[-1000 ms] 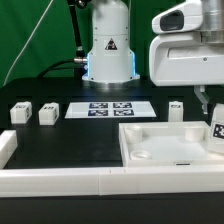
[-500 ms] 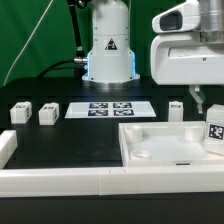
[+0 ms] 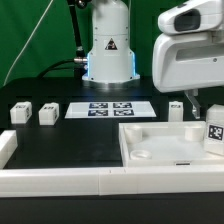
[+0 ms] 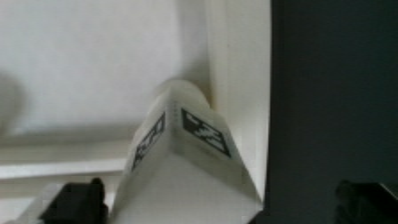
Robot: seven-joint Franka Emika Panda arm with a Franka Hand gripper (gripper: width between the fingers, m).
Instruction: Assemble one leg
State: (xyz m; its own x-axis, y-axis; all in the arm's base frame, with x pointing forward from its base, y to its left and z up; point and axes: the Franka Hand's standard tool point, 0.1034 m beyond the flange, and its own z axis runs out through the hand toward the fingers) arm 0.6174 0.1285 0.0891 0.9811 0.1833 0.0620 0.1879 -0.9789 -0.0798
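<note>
A leg (image 3: 214,130), a small white post with a black-and-white tag, stands at the right end of the large white tray (image 3: 160,135), at the exterior view's right edge. My gripper (image 3: 205,108) is over it, open. One dark finger (image 3: 192,104) hangs apart from the leg on its left side. In the wrist view the leg (image 4: 192,160) lies between the two dark fingertips (image 4: 80,200), with a gap on one side; my gripper (image 4: 222,202) straddles it. Three more legs stand on the black table: two at the left (image 3: 20,113) (image 3: 47,115), one behind the tray (image 3: 176,109).
The marker board (image 3: 111,109) lies flat in front of the robot base (image 3: 108,50). A long white rail (image 3: 90,182) runs along the front edge, with a raised end at the exterior view's left (image 3: 6,148).
The visible finger has moved away from the leg, toward the exterior view's left, so the jaws have spread. The leg has shifted slightly left.
</note>
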